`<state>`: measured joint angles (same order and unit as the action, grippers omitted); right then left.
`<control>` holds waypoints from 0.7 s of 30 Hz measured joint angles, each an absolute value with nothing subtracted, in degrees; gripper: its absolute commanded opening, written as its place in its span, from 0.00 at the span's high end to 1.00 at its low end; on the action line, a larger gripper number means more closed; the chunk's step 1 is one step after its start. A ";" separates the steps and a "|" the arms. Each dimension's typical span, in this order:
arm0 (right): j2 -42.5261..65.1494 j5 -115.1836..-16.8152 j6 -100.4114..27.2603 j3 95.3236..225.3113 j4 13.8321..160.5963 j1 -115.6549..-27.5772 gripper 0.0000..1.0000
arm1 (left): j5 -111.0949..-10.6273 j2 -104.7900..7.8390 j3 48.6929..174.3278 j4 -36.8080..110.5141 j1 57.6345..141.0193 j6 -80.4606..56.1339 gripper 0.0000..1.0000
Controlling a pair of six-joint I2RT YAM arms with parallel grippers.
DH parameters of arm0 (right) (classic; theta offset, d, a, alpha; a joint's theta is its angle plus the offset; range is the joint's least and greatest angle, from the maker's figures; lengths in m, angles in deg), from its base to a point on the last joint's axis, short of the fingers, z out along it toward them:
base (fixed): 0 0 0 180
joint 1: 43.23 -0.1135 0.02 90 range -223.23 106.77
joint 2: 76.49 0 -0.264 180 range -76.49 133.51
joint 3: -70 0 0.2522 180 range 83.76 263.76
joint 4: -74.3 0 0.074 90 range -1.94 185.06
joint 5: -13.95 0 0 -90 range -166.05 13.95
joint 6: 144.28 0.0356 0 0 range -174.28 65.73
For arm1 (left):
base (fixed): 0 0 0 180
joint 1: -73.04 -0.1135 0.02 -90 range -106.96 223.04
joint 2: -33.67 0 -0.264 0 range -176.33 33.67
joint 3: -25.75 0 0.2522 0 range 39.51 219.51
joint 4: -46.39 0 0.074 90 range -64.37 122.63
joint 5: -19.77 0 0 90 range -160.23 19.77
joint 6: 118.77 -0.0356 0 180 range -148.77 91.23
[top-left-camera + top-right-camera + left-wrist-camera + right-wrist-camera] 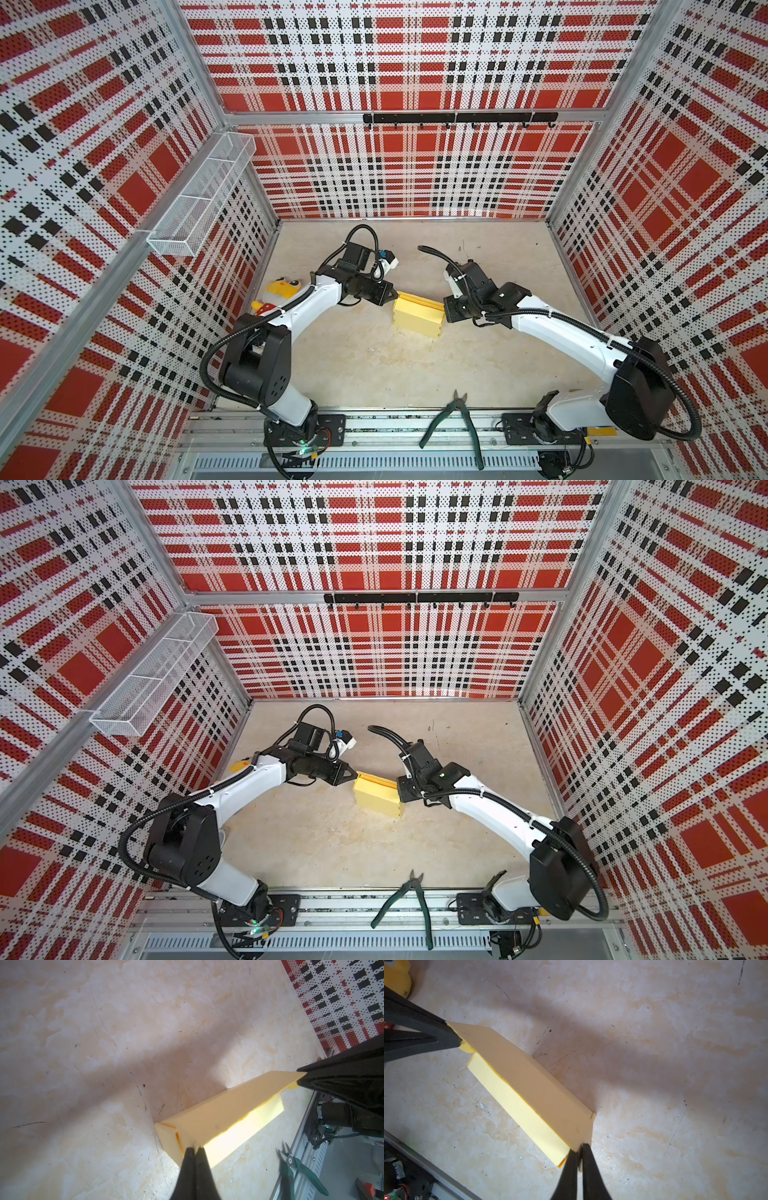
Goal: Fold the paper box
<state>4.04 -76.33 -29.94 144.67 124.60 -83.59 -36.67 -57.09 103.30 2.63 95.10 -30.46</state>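
Evenly bright, edges bowed wide-angle; wrist views soft with broad shadows.

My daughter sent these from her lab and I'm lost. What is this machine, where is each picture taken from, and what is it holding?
It is two robot arms, left and right, fixed at the front of a table inside plaid walls. Each ends in a two-fingered gripper. The two wide pictures come from one camera overhead and are nearly alike. The two close-ups come from a small camera on each wrist, looking along the fingers. Mid-table lies a pale yellow box, its lid seemingly not quite down. The left gripper is shut on one end of the lid, the right gripper on the other end. Also there: a yellow plush toy by the left arm, green cutters at the front edge, a wire basket on the left wall.
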 measured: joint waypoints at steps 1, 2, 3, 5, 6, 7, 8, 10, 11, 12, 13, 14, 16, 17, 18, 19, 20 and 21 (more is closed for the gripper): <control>4.06 -76.33 -29.13 144.67 124.55 -83.57 0.90 | -36.67 -57.09 103.30 2.66 95.10 -30.46 1.00; 4.09 -76.35 -28.28 144.67 124.55 -83.53 0.90 | -36.67 -57.09 103.28 2.68 95.10 -30.46 1.00; 4.15 -76.33 -27.53 144.67 124.53 -83.48 0.90 | -36.65 -57.09 103.23 2.74 95.10 -30.44 1.00; 4.24 -76.24 -26.22 144.67 124.40 -83.42 0.91 | -36.65 -57.05 103.04 3.09 95.10 -30.42 1.00; 4.24 -76.17 -25.52 144.67 124.27 -83.37 0.91 | -36.65 -57.03 102.95 3.27 95.10 -30.42 1.00; 4.24 -76.06 -24.89 144.67 124.20 -83.33 0.91 | -36.65 -57.01 102.84 3.44 95.10 -30.40 1.00; 4.24 -76.00 -24.36 144.67 124.12 -83.33 0.91 | -36.67 -56.96 102.75 3.62 95.10 -30.40 1.00; 4.24 -75.82 -23.16 144.67 123.90 -83.33 0.91 | -36.82 -56.81 102.60 3.77 95.10 -30.42 1.00; 4.24 -75.74 -22.70 144.67 123.81 -83.31 0.91 | -36.93 -56.77 102.56 3.79 95.10 -30.40 1.00; 4.24 -75.63 -22.24 144.67 123.77 -83.29 0.91 | -37.04 -56.72 102.53 3.79 95.10 -30.42 1.00; 4.24 -75.56 -21.78 144.67 123.70 -83.29 0.91 | -37.11 -56.70 102.53 3.79 95.10 -30.40 1.00; 4.24 -75.45 -21.41 144.67 123.64 -83.26 0.91 | -37.13 -56.70 102.53 3.84 95.10 -30.42 1.00; 4.24 -75.23 -20.56 144.67 123.46 -83.22 0.91 | -37.30 -56.70 102.53 3.88 95.10 -30.40 1.00; 4.24 -75.14 -20.12 144.67 123.35 -83.13 0.91 | -37.35 -56.70 102.53 3.90 95.10 -30.40 1.00; 4.24 -74.95 -19.71 144.67 123.22 -83.02 0.92 | -37.44 -56.70 102.53 3.92 95.10 -30.40 1.00; 4.24 -74.77 -19.25 144.67 123.00 -82.91 0.92 | -37.50 -56.70 102.53 3.92 95.10 -30.40 1.00; 4.24 -74.62 -18.81 144.67 122.83 -82.81 0.92 | -37.55 -56.70 102.53 3.92 95.10 -30.42 1.00; 4.24 -74.49 -18.51 144.67 122.65 -82.72 0.92 | -37.61 -56.70 102.53 3.92 95.10 -30.40 1.00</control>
<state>4.24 -74.49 -18.51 144.67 122.65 -82.72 -37.61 -56.70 102.53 3.92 95.10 -30.40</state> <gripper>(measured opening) 0.085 0.042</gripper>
